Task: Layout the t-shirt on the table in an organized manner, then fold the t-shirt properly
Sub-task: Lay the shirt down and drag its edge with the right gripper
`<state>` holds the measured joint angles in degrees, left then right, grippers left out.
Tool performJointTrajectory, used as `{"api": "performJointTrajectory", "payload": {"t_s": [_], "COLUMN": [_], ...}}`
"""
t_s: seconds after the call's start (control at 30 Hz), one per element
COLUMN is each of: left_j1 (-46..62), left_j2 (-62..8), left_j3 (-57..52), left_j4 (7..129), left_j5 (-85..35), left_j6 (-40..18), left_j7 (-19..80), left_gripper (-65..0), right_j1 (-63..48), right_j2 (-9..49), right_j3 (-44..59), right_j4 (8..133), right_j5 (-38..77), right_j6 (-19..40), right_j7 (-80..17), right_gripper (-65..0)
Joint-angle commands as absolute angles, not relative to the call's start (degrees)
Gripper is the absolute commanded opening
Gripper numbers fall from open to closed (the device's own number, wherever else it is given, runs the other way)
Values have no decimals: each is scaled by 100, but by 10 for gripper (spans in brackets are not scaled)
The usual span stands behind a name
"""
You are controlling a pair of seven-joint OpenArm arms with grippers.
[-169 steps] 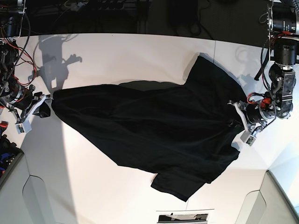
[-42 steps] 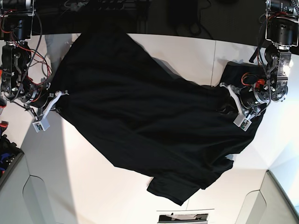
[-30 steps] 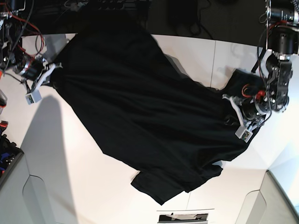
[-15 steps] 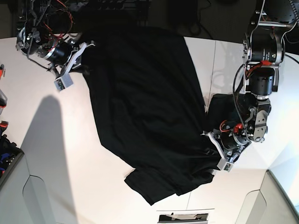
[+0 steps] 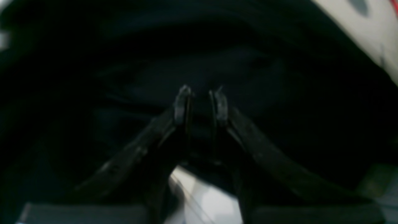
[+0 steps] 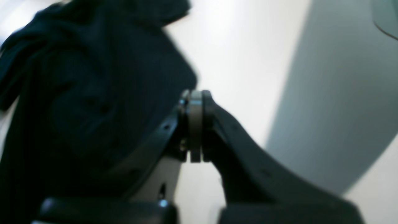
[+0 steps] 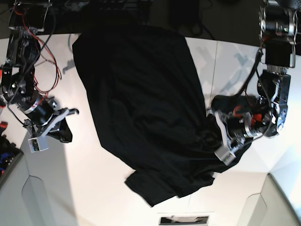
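Table [image 7: 141, 188] white, mostly bare. T-shirt [image 7: 141, 94] sprawled crooked across middle, sleeve bunched at near edge, so layout step not finished imo. Left gripper [image 5: 200, 102] part open above shirt fabric. Right gripper [image 6: 195, 124] clamped tight, nothing in it, off to shirt's side. Next: right regrabs free corner, both stretch flat.

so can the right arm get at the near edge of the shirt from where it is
Probably yes: the right gripper sits shut beside the shirt, with only bare table between it and the cloth's edge.
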<state>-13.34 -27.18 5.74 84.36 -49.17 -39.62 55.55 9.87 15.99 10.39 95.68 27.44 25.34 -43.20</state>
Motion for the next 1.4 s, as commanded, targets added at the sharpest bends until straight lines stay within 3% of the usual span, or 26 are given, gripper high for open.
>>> {"api": "performJointTrajectory", "payload": {"t_s": [0.0,0.17,0.4,0.6,0.87,1.07,1.37], "left_j1": [-1236,-178,233,434,510,504,445], "left_j2": [-2810,-2670,-2014,-1745,-1833,-2156,-2799], "left_j3": [572,1011,1612,1756,1756,1747,1680], "left_j4": [8737,9277,9275,9260,9260,9260,9260], "left_j5": [-5006,-4751,-3992,-3516,-3376,-3155,-3046], "left_j6": [-4000,-4000,-4000,-4000,-4000,-4000,-4000], "left_j7": [5424,5140,4884,4864,4871,4866,4801], "left_gripper": [-540,-540,-540,-540,-540,-540,-540], "right_j1": [1389,2799,4143,4364,4300,4298,4292], "right_j2": [1577,1253,786,388,436,913,2036], "right_j3": [945,261,-451,-797,-862,-862,-860], "right_j4": [9376,7872,6086,4866,4139,4134,4134], "right_j5": [2711,2239,1678,1319,906,947,1909], "right_j6": [2519,2429,2351,2353,2362,2445,2749], "right_j7": [-4178,-4178,-4115,-4152,-3771,-3774,-4134], "right_gripper": [-650,-650,-650,-650,-650,-650,-650]}}
